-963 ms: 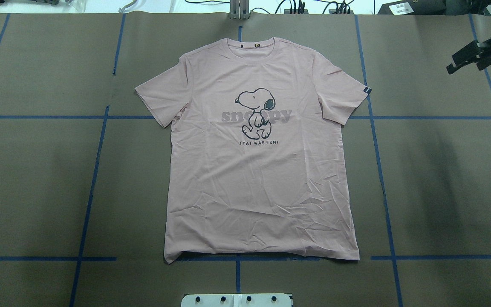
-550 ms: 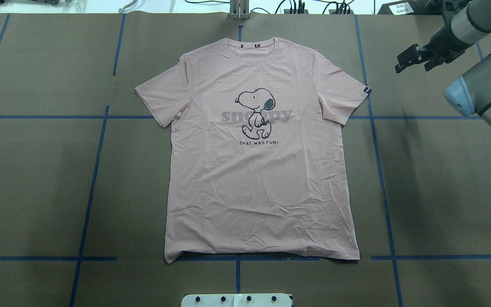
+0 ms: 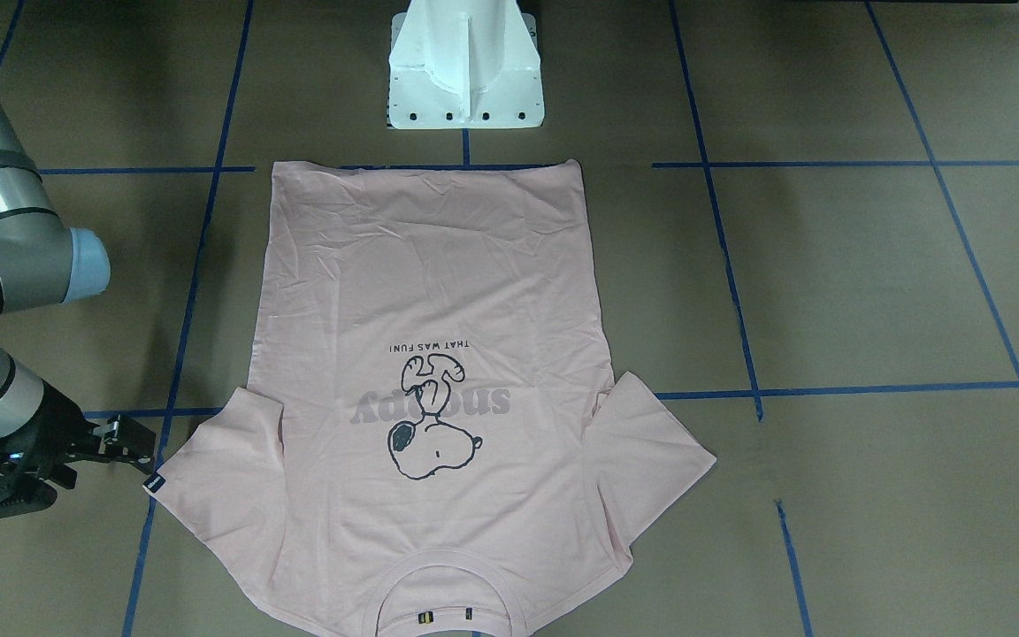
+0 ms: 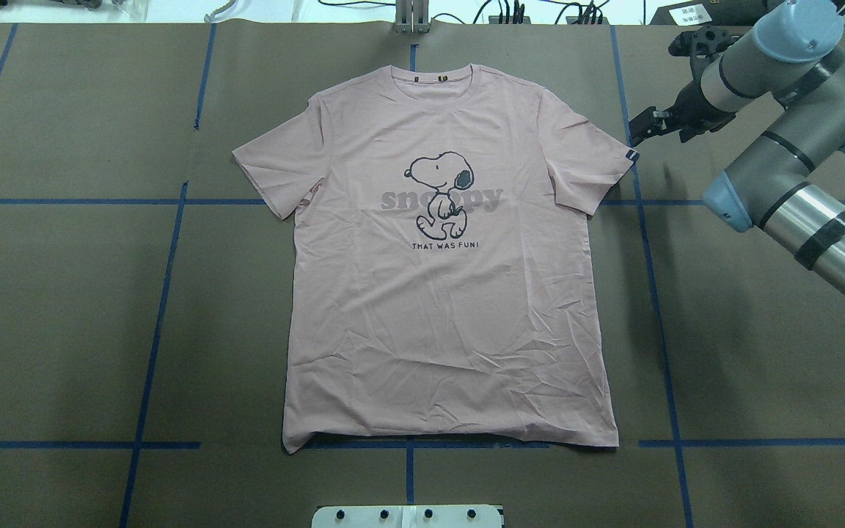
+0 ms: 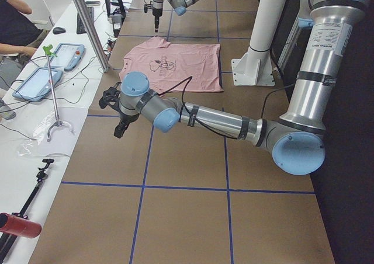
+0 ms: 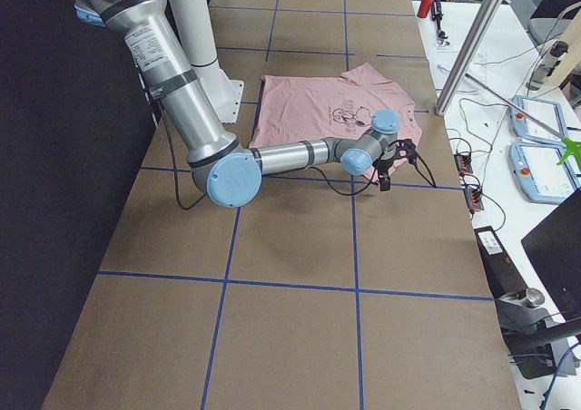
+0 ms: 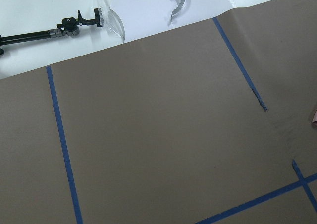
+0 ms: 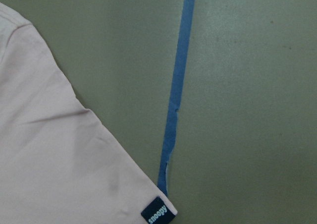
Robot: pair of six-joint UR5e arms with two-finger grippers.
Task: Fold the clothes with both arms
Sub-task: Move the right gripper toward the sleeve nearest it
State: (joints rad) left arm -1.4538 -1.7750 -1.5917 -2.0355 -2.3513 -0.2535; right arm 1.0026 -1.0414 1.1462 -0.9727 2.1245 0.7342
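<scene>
Pink T-shirt lengthwise, collar away from pedestal; right tool parted, empty; left tool: empty, parted or shut cannot tell.

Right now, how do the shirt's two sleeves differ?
The right sleeve has a small black tag at its hem; the left sleeve has none. The right gripper hangs just beside the right sleeve; no gripper is near the left sleeve. Both are pale pink and lie flat, spread outward, not yet folded.

Our right arm reaches far out with the right gripper held low, and our left arm stretches out too.
</scene>
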